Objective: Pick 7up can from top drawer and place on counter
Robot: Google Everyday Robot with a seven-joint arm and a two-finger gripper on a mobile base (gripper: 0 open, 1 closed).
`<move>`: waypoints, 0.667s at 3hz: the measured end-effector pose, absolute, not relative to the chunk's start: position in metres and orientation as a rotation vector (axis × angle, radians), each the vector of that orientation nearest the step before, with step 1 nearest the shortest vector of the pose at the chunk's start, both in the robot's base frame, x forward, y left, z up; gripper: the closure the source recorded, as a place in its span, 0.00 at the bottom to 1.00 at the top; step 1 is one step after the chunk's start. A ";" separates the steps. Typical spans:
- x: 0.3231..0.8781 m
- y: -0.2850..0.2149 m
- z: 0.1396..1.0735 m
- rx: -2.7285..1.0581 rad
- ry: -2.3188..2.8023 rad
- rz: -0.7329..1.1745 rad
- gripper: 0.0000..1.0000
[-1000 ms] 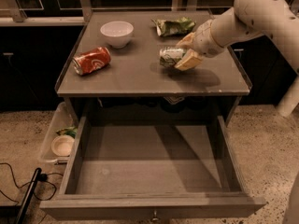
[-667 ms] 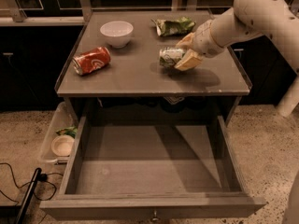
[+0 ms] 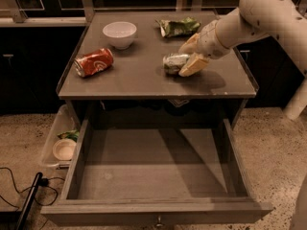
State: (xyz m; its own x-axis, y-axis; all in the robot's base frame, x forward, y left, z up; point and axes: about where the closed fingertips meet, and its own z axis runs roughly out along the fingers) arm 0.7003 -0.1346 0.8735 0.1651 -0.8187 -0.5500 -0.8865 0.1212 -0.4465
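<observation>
The 7up can (image 3: 173,63) lies on its side on the counter (image 3: 139,78), right of the middle. My gripper (image 3: 188,56) reaches in from the right and straddles the can's right end, one fingertip (image 3: 190,44) behind it and one in front. The jaws are opening around the can, which rests on the counter surface. The top drawer (image 3: 153,169) is pulled fully open below the counter, and nothing is inside it. Its front panel with a small knob is at the bottom edge of the view.
An orange-red soda can (image 3: 93,62) lies on the counter's left side. A white bowl (image 3: 119,33) stands at the back left, and a green foil snack bag (image 3: 178,27) behind my gripper. A clear plastic bin (image 3: 58,145) sits on the floor left of the drawer. A cable (image 3: 21,198) lies nearby.
</observation>
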 end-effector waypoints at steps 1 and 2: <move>0.700 -0.135 0.873 -1.688 1.645 0.114 0.00; 0.700 -0.135 0.873 -1.688 1.645 0.114 0.00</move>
